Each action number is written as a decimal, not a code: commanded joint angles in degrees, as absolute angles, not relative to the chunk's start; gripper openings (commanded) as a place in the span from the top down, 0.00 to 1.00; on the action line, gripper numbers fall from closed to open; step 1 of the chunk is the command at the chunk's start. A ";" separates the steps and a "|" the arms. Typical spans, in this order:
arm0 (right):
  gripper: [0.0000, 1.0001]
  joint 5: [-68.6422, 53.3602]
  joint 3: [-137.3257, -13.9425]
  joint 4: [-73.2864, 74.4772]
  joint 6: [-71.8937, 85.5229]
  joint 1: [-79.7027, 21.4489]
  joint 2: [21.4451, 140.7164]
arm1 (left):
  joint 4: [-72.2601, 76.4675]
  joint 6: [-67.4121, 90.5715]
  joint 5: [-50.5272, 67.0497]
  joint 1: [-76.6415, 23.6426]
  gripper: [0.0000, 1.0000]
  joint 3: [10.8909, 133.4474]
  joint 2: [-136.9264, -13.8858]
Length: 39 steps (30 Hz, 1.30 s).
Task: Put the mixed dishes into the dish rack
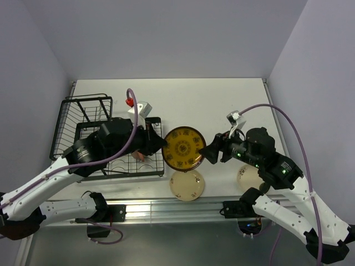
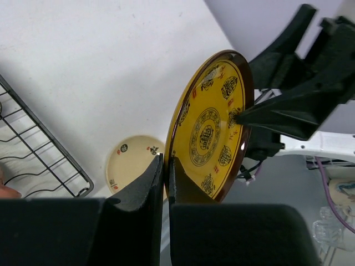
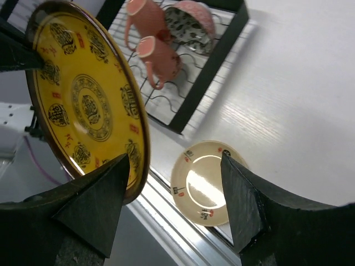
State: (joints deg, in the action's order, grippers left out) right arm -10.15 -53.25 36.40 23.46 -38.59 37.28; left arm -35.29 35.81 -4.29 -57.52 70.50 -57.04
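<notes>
A mustard-yellow patterned plate (image 1: 184, 148) hangs face up above the table, between the two arms. My left gripper (image 1: 161, 143) is shut on its rim, and the left wrist view shows both fingers pinching the plate (image 2: 208, 130) at its lower edge (image 2: 165, 162). My right gripper (image 1: 207, 151) stands open at the plate's other side; the rim (image 3: 89, 105) lies against its left finger. One cream plate (image 1: 187, 184) lies flat near the front edge. Another cream plate (image 1: 247, 176) is partly hidden under the right arm. Two pinkish mugs (image 3: 158, 55) and a dark bowl (image 3: 191, 19) sit in the black dish rack (image 1: 83, 119).
The rack's raised cage end (image 1: 86, 105) stands at the far left, behind my left arm. A metal rail (image 1: 183, 208) runs along the table's near edge, just past the flat cream plate. White walls close the table at both sides and the back.
</notes>
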 commanded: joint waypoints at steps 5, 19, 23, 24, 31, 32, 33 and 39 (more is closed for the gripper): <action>0.66 -28.10 -55.89 22.51 22.23 -38.32 42.53 | -35.07 36.83 -0.53 -57.48 1.00 70.84 -50.81; 1.00 -23.92 -67.48 15.82 20.40 -38.41 50.97 | -44.82 41.04 -25.01 -57.48 0.01 78.48 -41.23; 1.00 -16.28 -72.85 13.97 15.66 -41.30 55.97 | -40.97 39.99 -28.64 -57.39 0.01 80.85 -36.92; 1.00 -14.08 -74.43 13.89 13.99 -42.53 59.12 | -39.83 39.38 -28.65 -57.48 0.01 81.03 -35.70; 1.00 2.09 -92.42 9.42 0.90 -52.55 75.83 | -26.82 34.63 -24.79 -57.39 0.01 79.37 -29.01; 1.00 3.41 -94.37 8.97 -0.43 -53.52 77.85 | -24.20 34.37 -24.26 -57.39 0.01 79.02 -28.31; 1.00 4.91 -96.13 8.44 -2.61 -55.00 81.70 | -23.04 34.02 -23.56 -57.39 0.01 78.84 -27.08; 1.00 4.58 -106.52 4.14 -14.31 -57.39 94.11 | -18.99 33.31 -19.34 -57.39 0.01 77.96 -24.61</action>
State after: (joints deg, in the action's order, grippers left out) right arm 2.70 -101.73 10.61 -5.28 -56.58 91.11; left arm -24.38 35.31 -22.96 -57.41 78.74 -25.30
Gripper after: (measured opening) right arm 0.036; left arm 0.992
